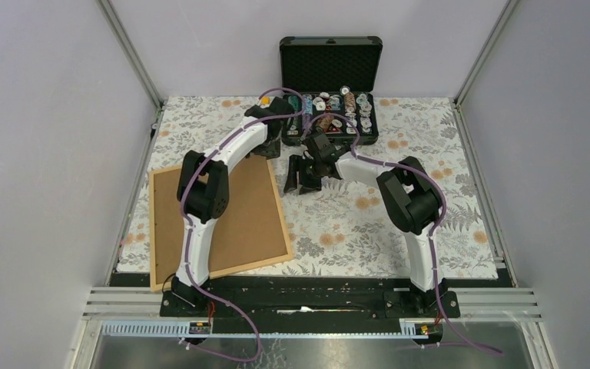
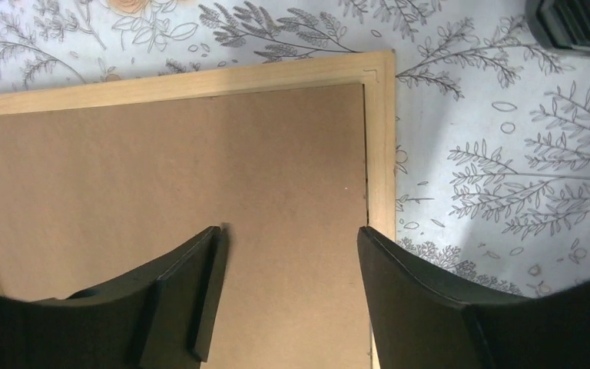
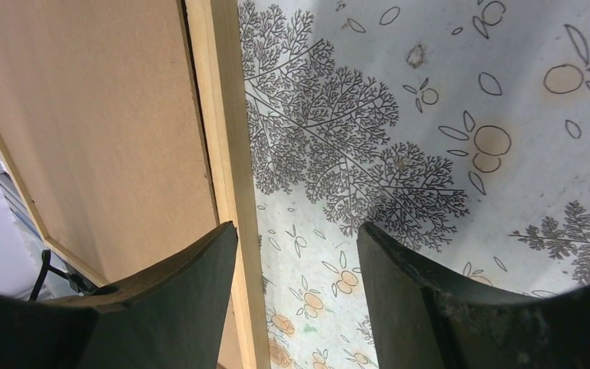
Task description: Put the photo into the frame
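Note:
The light wood frame lies flat on the left of the table, with a plain brown hardboard backing sheet filling it. The photo shows in no view. My left gripper is open and empty over the frame's far right corner; in the left wrist view it hangs above the backing, beside the frame's rail. My right gripper is open and empty just right of the frame; in the right wrist view it straddles the frame's edge and the cloth.
An open black case with several small items stands at the back centre. A floral tablecloth covers the table. Grey walls with metal posts close in the left, right and back sides.

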